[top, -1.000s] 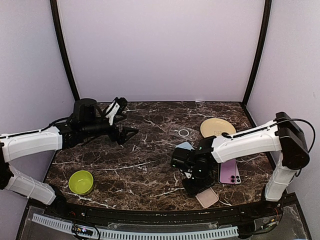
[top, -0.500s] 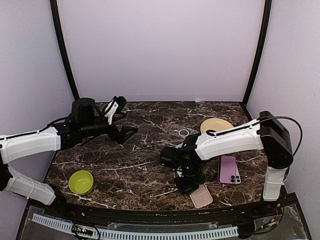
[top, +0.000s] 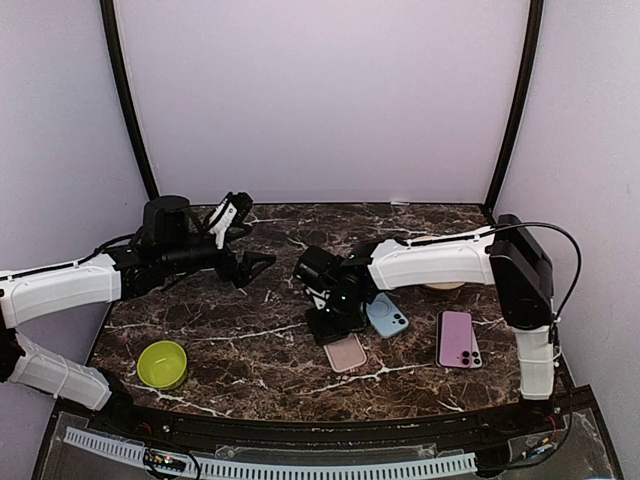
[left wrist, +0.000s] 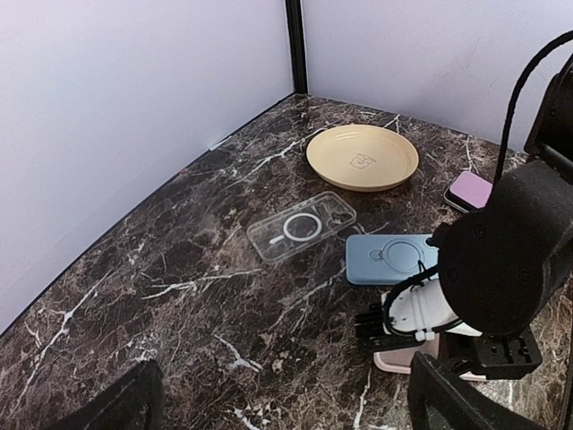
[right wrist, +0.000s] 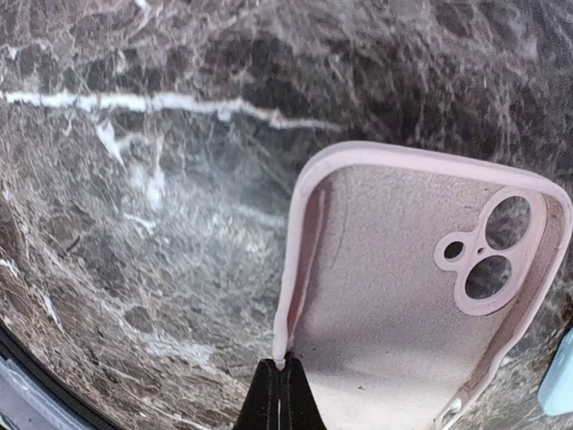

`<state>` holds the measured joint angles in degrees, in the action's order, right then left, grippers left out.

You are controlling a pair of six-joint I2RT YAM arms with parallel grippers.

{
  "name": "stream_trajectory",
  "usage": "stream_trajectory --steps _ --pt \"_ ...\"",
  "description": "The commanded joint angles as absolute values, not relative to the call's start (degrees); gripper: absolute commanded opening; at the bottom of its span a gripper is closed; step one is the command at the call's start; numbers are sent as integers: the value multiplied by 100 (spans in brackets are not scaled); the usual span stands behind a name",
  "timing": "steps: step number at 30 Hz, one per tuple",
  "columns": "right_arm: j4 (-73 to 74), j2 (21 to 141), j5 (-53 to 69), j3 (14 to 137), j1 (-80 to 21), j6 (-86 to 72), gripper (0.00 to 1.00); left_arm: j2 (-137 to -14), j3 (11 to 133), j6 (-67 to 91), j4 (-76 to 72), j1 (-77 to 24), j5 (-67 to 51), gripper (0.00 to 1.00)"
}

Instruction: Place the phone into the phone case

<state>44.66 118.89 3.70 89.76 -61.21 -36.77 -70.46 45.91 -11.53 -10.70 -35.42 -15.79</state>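
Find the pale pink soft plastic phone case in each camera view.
Top external: the pale pink phone case lies centre, slightly right.
Left wrist: lower right, mostly hidden.
Right wrist: fills the right half, rim pinched by the right gripper.
Shared landmark: the light blue phone cover beside it.

Overhead, plate [top: 441, 286] was mostly hidden behind right arm [top: 430, 262]. Right wrist view: pink case [right wrist: 403, 296] ran off lower edge; blue case [right wrist: 560, 385] was mere sliver at right edge. Fingers [left wrist: 116, 408] of left claw [left wrist: 286, 401] showed only as dark cropped blurs.
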Motion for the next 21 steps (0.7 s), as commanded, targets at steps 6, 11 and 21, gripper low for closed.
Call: stream_trajectory --steps 6,11,21 --pt "4401 12129 -189 9402 -5844 -3453 27 -6902 4446 -1332 -1223 -3568 -1481 97" --pt "4864 11307 -1139 8879 -5605 -3696 71 -6870 4383 -1339 -1319 -3568 -1489 97" --pt "5577 9129 -2230 6255 -4245 -4740 92 -6882 4336 -1330 -1381 -3593 -1578 97"
